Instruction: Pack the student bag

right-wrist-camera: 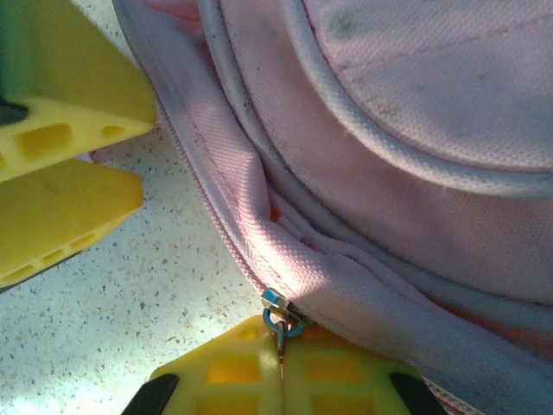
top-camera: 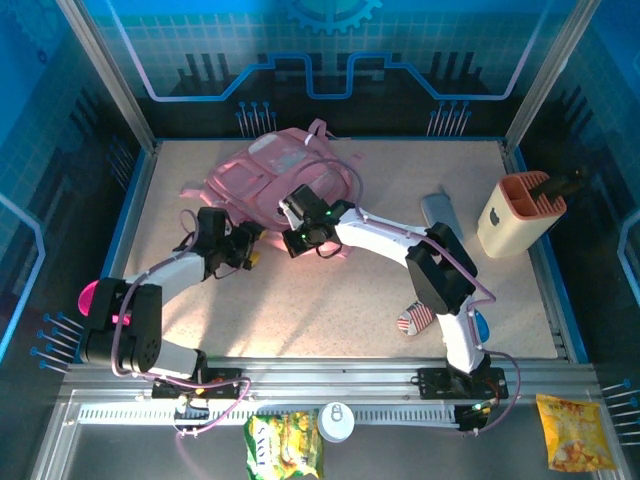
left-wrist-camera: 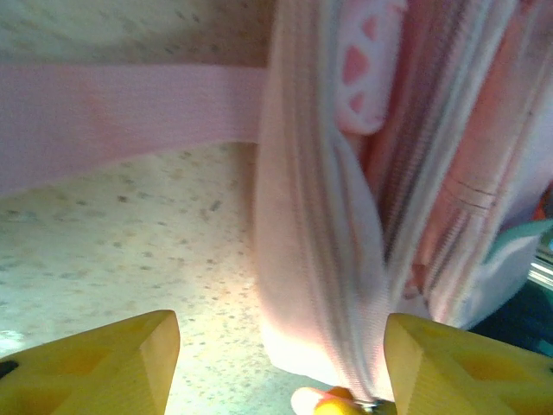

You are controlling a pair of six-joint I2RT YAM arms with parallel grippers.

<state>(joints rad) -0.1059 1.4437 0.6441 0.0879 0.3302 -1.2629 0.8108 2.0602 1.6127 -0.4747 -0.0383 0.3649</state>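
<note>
Speckled pale tabletop [top-camera: 330, 300], lit warm, with blue walls around it.

Student bag [top-camera: 265, 170]: large soft pink fabric backpack. It lies flat at the far-left middle of the tabletop, straps trailing off to the left and far side. Its near edge faces both arms.

Beige-and-orange pen holder [top-camera: 515, 220] stands upright at the far right, well apart from the bag.

Left pincer [left-wrist-camera: 281, 341]: yellow fingers [left-wrist-camera: 104, 363] stand apart with a wide gap. It is low over the tabletop at the bag's near-left edge. In the left wrist view a fold of pink fabric with a zip track hangs down into the gap, close beside the right-hand finger. Cannot tell whether the fabric touches that finger. Nothing is clamped.

Right pincer [right-wrist-camera: 281, 380]: fingers pressed together with no gap, at the bag's near edge just right of the left pincer. They are clamped on the metal zip pull [right-wrist-camera: 278, 327]. Its tab runs straight down into the seam between the two fingers, and the bluish slider sits on the zip line just above the fingertips. The pink zip edge curves away to the upper left from there.
</note>
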